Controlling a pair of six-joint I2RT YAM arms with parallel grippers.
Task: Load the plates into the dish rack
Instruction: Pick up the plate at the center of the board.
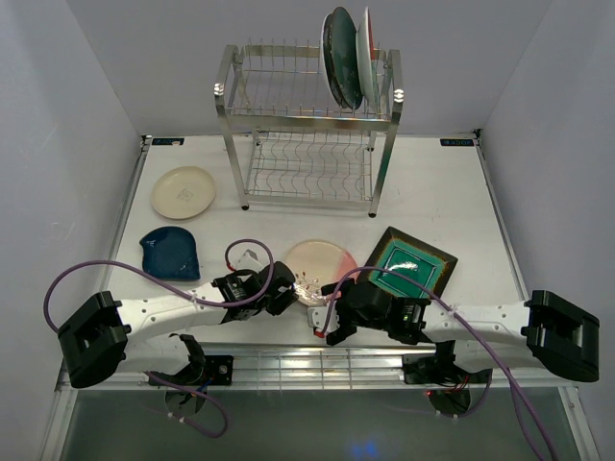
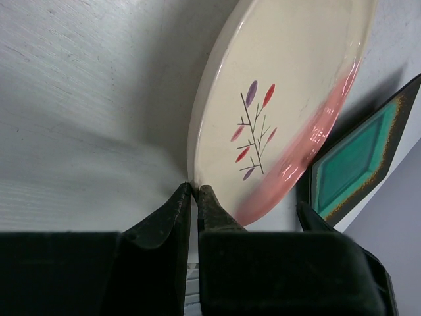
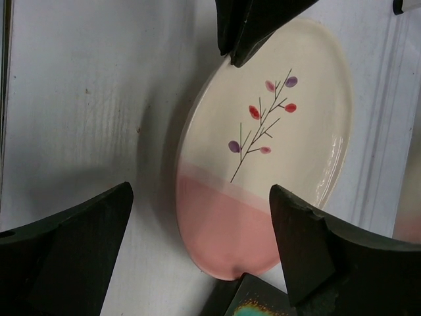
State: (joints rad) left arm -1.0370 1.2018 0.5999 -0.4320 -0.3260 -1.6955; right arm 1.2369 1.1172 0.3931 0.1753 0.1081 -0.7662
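Glazed ceramic, the pink-and-cream plate (image 1: 315, 259) on the table (image 1: 432, 192) between the arms looks stiff, slick and breakable, best pinched at its thin rim, where the left gripper (image 2: 195, 192) is clamped, the right gripper (image 3: 202, 192) gaping wide over its pink half.

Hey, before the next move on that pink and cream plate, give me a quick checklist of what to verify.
1. Left end effector shut on the pink-and-cream plate rim: ok.
2. Right end effector open, straddling the pink end: ok.
3. Whether it touches the plate yet: cannot tell.
4. Square green plate clear of the pink edge: cannot tell, its corner lies close.
5. Free slots in the dish rack top tier: ok.
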